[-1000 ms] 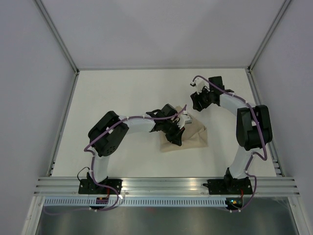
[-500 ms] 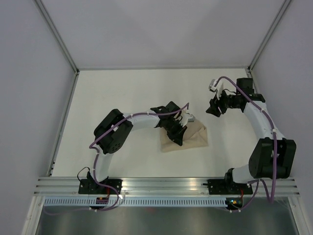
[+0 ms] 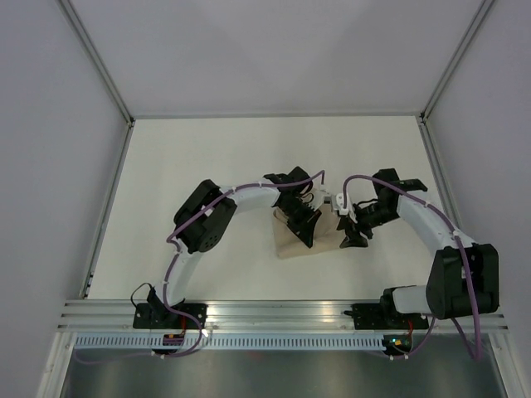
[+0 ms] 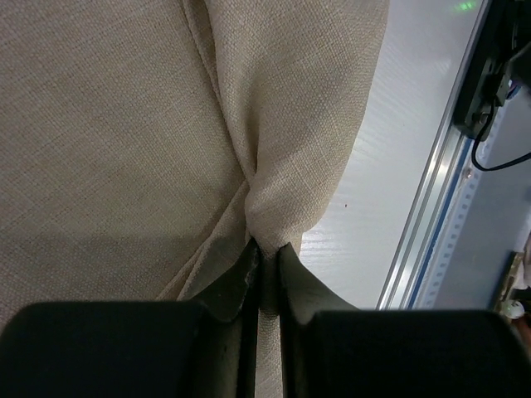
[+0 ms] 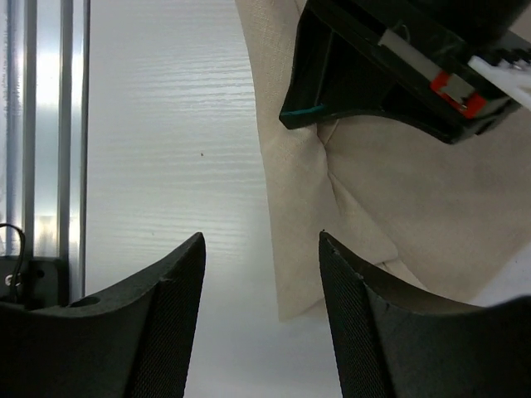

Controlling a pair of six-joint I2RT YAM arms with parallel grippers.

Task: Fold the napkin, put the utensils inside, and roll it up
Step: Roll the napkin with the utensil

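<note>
Now the left gripper (image 4: 264, 259) pinches a gathered fold of the napkin (image 3: 326, 236) at mid-table, while the right gripper (image 5: 259, 257), jaws wide, hovers over its right edge.

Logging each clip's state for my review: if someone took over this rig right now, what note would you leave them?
Left pincer: shut on a bunched fold of the napkin, near its edge.
Right pincer: open, holding nothing, above the napkin's edge and the table.
Napkin: lies on the table between the arms, creased, with layers overlapping.
Done: no tidy fold visible yet.
Left: finish the fold, add utensils (none show in any view), roll up.
</note>
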